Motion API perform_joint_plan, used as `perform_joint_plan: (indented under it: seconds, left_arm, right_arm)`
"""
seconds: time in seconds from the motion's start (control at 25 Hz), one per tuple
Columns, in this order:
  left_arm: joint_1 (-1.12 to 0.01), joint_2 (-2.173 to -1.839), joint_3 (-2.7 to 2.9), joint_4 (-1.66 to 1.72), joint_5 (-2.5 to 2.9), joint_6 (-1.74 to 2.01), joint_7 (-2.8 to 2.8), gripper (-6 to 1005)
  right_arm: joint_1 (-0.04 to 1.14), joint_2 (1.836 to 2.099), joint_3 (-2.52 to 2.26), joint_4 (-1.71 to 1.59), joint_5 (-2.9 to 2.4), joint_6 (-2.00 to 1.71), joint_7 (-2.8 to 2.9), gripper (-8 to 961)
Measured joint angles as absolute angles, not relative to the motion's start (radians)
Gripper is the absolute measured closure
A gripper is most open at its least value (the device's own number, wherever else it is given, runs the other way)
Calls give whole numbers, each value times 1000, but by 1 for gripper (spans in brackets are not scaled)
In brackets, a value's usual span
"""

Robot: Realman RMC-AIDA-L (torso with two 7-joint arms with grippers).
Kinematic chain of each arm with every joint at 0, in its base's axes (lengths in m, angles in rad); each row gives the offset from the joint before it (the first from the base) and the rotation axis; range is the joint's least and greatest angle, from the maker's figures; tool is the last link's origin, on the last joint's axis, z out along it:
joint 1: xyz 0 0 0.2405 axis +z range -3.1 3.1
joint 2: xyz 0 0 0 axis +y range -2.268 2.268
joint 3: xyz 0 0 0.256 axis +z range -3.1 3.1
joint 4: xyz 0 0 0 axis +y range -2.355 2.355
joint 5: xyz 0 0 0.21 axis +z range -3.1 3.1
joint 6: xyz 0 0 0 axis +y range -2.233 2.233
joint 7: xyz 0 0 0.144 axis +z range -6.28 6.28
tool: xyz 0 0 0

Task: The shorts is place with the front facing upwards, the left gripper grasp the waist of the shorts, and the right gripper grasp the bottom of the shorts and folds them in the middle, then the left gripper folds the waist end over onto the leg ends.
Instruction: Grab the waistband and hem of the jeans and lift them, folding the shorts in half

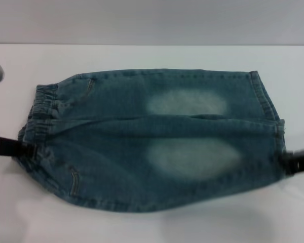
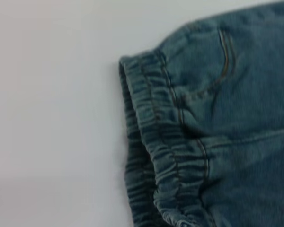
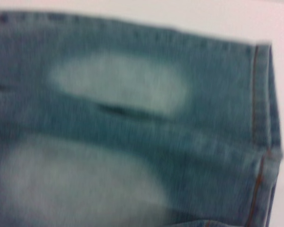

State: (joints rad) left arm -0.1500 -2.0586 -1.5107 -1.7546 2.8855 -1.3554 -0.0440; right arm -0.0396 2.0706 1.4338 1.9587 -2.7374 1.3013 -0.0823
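In the head view the shorts [image 1: 152, 139] lie on the white table [image 1: 142, 55], front up, their near side lifted at both ends. The left gripper [image 1: 20, 148] touches the waist [image 1: 38, 119]; the right gripper [image 1: 294, 162] is at the leg ends [image 1: 273, 126]. Both are closed.

The left wrist view shows the waist [image 2: 156, 156], gaping open. A good grasp should catch both layers.

The right wrist view shows the hems [image 3: 262, 132]; both grippers should lift together.

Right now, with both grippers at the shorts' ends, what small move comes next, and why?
Probably keep lifting both ends together to continue the lengthwise fold. The left gripper sits at the waist, the right gripper at the leg ends, and the shorts' near side is already raised for the fold.
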Motion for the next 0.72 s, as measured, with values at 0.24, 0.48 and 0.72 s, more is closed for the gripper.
perform_joint_plan:
  seconds: [0.24, 0.48, 0.72]
  left_arm:
    - [-139, -2059, -1523, -1769, 2883, -1314, -46, 938]
    - [-134, -2059, -1542, -1794, 2880, -1207, -48, 938]
    - [-117, -2059, -1552, -1822, 2878, -1126, -49, 938]
  right_arm:
    - [-26, 2071, 1466, 1991, -2740, 1229, -83, 955]
    - [-29, 2073, 1490, 1994, -2741, 1133, -99, 954]
    - [-55, 2073, 1489, 2015, -2764, 1048, -106, 954]
